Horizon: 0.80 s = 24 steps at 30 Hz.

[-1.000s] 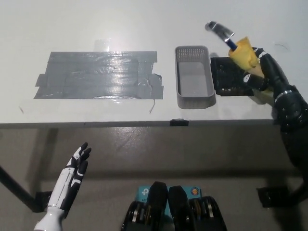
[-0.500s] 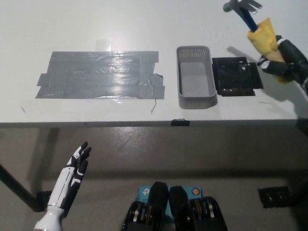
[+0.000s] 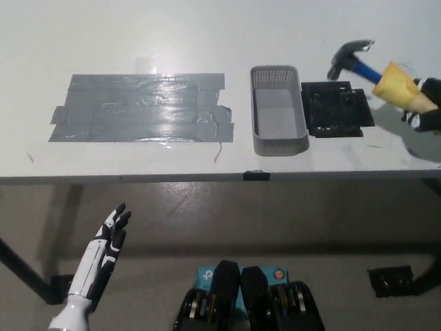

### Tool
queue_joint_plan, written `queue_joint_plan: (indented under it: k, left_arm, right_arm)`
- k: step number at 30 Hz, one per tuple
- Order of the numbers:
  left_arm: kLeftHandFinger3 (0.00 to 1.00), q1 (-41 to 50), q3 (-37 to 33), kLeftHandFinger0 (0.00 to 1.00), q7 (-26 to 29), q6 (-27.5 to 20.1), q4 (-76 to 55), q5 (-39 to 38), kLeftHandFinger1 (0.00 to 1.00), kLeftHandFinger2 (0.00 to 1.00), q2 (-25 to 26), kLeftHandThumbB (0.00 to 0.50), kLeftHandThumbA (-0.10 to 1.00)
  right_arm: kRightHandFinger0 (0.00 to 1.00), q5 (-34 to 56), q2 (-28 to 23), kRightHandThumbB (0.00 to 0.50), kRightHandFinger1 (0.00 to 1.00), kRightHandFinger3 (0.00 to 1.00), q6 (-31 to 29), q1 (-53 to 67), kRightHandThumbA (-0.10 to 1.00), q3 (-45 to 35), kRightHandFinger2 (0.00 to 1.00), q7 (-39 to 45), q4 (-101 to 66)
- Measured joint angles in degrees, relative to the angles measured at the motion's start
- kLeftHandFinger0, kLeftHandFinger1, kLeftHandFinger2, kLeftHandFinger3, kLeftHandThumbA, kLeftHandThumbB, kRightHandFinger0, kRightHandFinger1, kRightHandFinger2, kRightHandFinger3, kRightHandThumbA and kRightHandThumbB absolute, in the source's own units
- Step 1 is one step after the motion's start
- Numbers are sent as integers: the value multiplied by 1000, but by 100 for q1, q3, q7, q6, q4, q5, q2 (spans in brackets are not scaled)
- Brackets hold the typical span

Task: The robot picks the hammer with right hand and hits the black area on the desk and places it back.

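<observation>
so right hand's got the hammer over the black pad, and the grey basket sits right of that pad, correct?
Not quite. The head view shows the grey basket left of the black pad, between it and the grey tape patch. The right hand does hold the hammer over the pad.

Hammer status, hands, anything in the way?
Right hand shut on hammer, head above black pad. Left hand open, below the desk edge. Grey basket beside pad, not blocking.
</observation>
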Motion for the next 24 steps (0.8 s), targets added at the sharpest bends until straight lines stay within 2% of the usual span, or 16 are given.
queue_joint_plan:
  k: [1,3,10,13,15,19,23,24]
  left_arm:
    - [1000,0,0,969,0,-1,-1,0,1000,948,7,70,1000]
    - [1000,0,1,956,-2,-2,-1,-1,1000,941,32,67,1000]
    - [1000,-6,2,942,-64,-5,-6,-20,987,910,90,72,1000]
    - [1000,-6,3,933,-81,-5,-6,-20,978,902,89,67,1000]
    - [1000,-6,4,935,-92,-5,-7,-20,977,901,90,67,1000]
    - [1000,-6,7,970,-124,-4,-10,-20,980,908,90,77,1000]
    - [1000,-5,7,1000,-138,-3,-21,-20,980,906,89,74,1000]
    - [1000,-5,7,978,-138,-4,-21,-20,973,896,89,73,1000]
  right_arm:
    - [117,-30,-105,144,631,749,10,-10,-100,157,916,146,-142]
    - [84,-111,-279,125,626,809,24,-85,-100,411,932,413,-445]
    - [71,-283,-574,103,596,822,132,-643,-100,754,924,1050,-1030]
    - [18,-338,-574,101,565,825,178,-744,-100,759,902,1175,-1118]
    - [32,-369,-573,112,584,847,209,-756,-100,779,911,1245,-1139]
    - [111,-454,-572,91,627,940,244,-755,-100,802,952,1323,-1150]
    - [129,-531,-570,79,626,1000,284,-755,-100,793,962,1330,-1169]
    - [126,-552,-569,77,617,1000,297,-755,-100,789,957,1330,-1170]
